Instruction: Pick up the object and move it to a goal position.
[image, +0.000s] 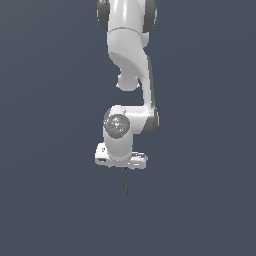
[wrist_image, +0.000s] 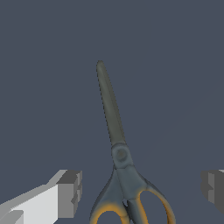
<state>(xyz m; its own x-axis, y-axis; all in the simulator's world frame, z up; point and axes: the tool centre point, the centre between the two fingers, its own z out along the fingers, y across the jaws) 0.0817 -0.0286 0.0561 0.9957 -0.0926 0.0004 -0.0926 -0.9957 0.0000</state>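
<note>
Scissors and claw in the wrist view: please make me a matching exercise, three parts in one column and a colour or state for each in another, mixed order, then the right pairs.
Column 1:
1. blades
2. ring handles
3. claw

Column 2:
A. orange-yellow
B. open, a pad on each side of the scissors, not touching them
C. dark grey-green, closed together

Pairs: 1-C, 2-A, 3-B

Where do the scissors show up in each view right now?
Exterior view: only the dark blades of the scissors show, poking out just below the gripper; the handles are hidden.
Wrist view: scissors centred, closed blades running away from the camera, orange ring handles at the near edge, between the open fingers.
Shared landmark: the gripper itself.
</note>
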